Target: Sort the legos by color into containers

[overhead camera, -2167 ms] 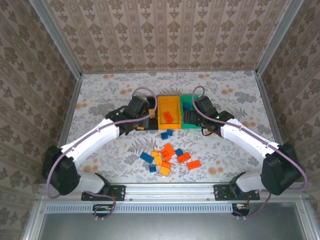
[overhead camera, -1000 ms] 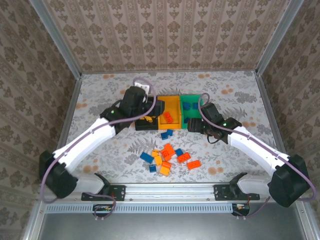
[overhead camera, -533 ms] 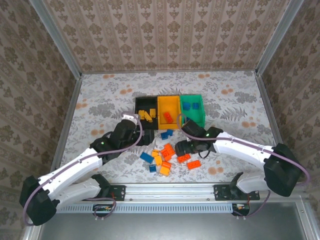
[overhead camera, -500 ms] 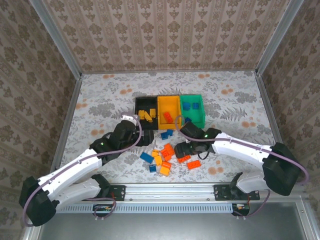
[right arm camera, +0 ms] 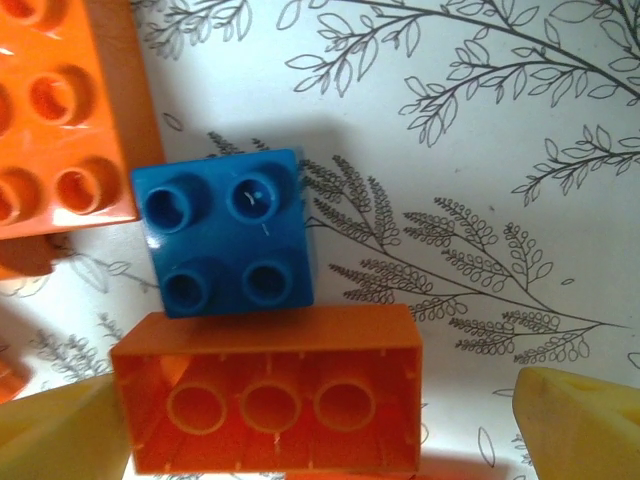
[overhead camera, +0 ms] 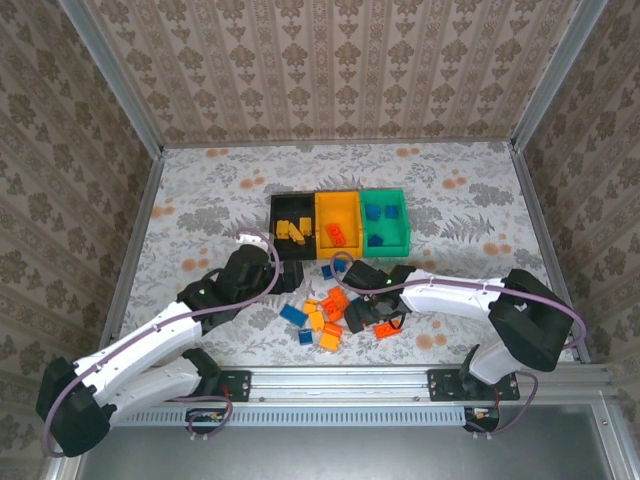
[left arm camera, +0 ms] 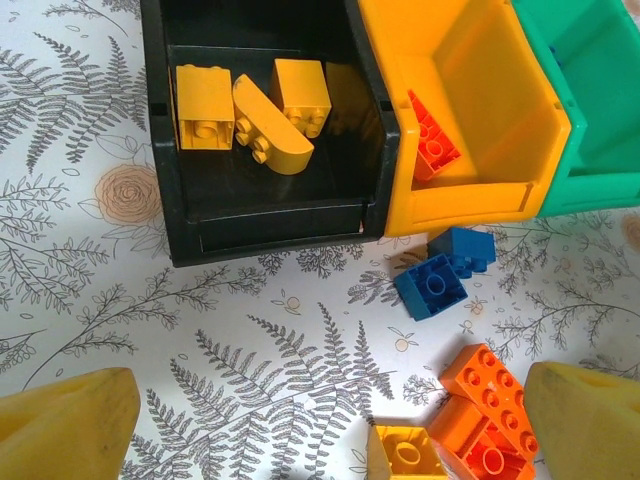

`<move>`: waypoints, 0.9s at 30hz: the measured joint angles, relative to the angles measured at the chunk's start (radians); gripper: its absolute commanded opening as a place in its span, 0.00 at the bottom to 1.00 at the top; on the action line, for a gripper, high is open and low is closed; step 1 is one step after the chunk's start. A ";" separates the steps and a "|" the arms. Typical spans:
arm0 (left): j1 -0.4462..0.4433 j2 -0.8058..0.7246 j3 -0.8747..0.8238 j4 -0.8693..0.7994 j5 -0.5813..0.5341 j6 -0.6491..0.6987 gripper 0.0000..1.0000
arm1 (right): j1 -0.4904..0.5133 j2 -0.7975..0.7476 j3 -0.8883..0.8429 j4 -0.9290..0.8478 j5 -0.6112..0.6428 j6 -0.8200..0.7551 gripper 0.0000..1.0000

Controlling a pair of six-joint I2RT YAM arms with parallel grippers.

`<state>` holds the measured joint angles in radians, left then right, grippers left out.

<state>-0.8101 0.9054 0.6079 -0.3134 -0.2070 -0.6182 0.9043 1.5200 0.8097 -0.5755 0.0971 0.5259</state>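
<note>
Spread wide, the right gripper (right arm camera: pixel 320 428) hovers over a small blue four-stud plastic brick (right arm camera: pixel 228 232) touching an overturned orange plastic brick (right arm camera: pixel 268 390), by the table (overhead camera: pixel 200 200)'s near edge. It should straddle the blue alone before closing, then head for the green plastic bin (overhead camera: pixel 392 246). The left gripper (left arm camera: pixel 325 420) is likewise spread.

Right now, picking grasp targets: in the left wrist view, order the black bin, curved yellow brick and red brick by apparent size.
Black bin
curved yellow brick
red brick, partly hidden, so less sure
</note>
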 measured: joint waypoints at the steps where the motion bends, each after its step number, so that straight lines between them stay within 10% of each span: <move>1: 0.000 0.000 0.000 0.000 0.000 0.000 1.00 | 0.000 0.006 0.000 0.003 0.003 0.000 0.95; 27: 0.021 0.006 -0.007 -0.001 0.000 -0.011 1.00 | -0.024 -0.064 0.007 0.021 0.024 -0.015 0.61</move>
<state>-0.7895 0.9119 0.6006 -0.3141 -0.2070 -0.6292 0.8803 1.4559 0.8169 -0.5545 0.1211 0.5110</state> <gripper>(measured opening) 0.997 0.648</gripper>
